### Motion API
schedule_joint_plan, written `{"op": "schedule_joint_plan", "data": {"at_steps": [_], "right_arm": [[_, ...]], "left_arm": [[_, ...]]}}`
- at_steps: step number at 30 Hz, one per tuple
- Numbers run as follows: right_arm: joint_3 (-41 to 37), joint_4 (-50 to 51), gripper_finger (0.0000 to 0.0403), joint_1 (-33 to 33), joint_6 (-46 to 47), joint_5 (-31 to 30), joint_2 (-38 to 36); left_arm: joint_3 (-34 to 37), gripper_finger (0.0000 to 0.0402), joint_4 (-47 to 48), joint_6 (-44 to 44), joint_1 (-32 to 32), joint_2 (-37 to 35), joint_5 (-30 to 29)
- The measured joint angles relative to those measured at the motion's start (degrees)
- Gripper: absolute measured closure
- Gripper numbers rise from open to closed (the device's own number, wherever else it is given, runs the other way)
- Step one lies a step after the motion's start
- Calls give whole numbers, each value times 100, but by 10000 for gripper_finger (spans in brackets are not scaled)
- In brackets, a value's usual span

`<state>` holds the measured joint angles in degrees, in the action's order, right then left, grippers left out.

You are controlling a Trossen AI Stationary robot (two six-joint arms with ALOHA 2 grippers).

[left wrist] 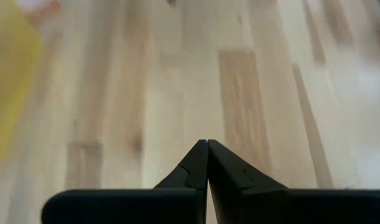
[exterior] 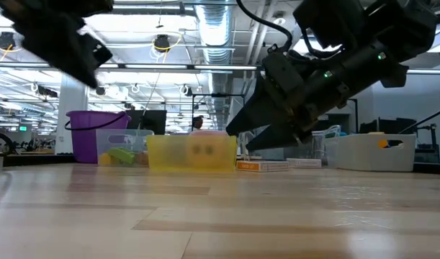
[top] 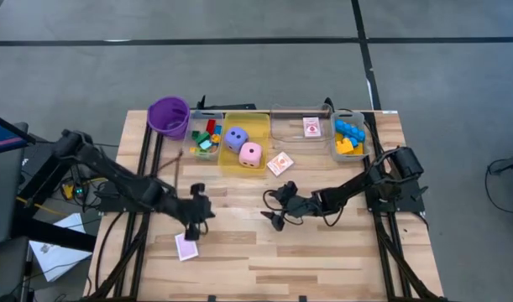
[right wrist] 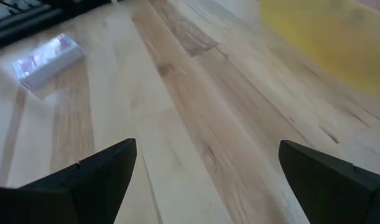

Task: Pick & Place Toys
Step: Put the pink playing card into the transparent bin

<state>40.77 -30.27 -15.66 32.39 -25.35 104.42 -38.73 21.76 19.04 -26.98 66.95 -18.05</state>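
Most toys sit binned at twelve o'clock, but two playing cards remain: one (top: 186, 247) by the pressed-together left gripper (top: 195, 228), one (top: 280, 164) at eleven o'clock of the spread, empty right gripper (top: 275, 209).

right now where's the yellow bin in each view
High view: the yellow bin sits in the back row, between the purple cup and a clear bin, holding two dice.
Low view: yellow bin at centre, far across the table.
Left wrist view: a yellow blur, probably the bin, at the picture's edge.
Right wrist view: yellow bin, blurred, in the corner.
Shared landmark: the purple cup, in the high and low views only.
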Motion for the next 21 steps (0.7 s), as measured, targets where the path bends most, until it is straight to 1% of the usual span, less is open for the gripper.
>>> {"op": "schedule_joint_plan", "data": {"at_steps": [2,3,6,9,11,14,17,21], "right_arm": [[0,107,17,0,1,0,0],[0,153,17,-1,4,0,0],[0,185,17,-2,6,0,0],[0,221,17,-7,72,0,-1],[-2,273,17,-7,165,2,-2],[-2,327,17,-13,295,5,-2],[-2,342,17,-26,321,24,-2],[-2,337,17,-44,321,27,-2]], "left_arm": [[-299,402,576,258,-224,344,138],[-429,402,867,451,-326,523,300],[-758,402,1643,1193,-585,962,998],[-898,402,1996,1844,-811,1220,1765],[-917,402,1959,2199,-950,1290,2136],[-917,402,1925,2703,-1234,1272,2203],[-917,402,1944,2973,-1506,1276,2078],[-860,401,1879,3271,-1699,1273,1823]]}}
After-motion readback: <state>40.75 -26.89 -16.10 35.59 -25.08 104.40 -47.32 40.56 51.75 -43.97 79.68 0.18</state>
